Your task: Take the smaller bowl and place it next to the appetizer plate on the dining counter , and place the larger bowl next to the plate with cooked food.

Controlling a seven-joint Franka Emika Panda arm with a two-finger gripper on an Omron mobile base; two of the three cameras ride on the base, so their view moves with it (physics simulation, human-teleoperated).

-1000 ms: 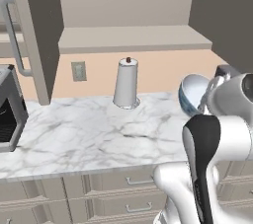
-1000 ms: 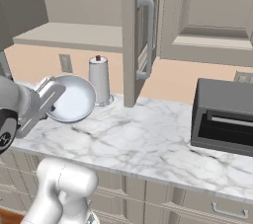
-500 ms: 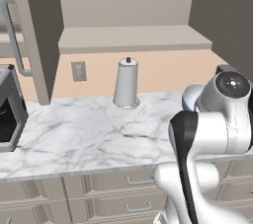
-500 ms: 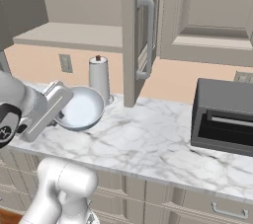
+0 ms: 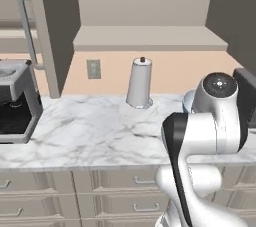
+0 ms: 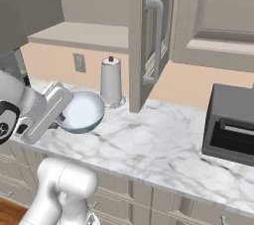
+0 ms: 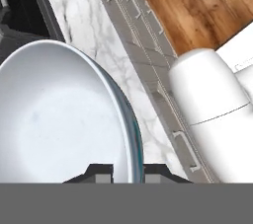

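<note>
The jaws are gripping the rim of the smaller bowl [image 6: 82, 112], one fingertip [image 7: 101, 171] inside the wall and the other outside (the hand view is showing the rim passing between them); the bowl is hanging clear above the marble desk [image 6: 163, 144], tilted with its pale hollow facing outward, directly ahead of the gripper [image 6: 59, 115]. Left to right along the desk, a dark appliance [image 5: 17, 101] is sitting at the far end; a paper-towel stand [image 5: 140, 83] is standing by the wall socket [image 5: 93, 69]; a grey toaster oven [image 6: 230, 125] is resting at the right. No dining counter or appetizer plate is appearing here, so carrying the bowl there is probably the step in hand.
</note>
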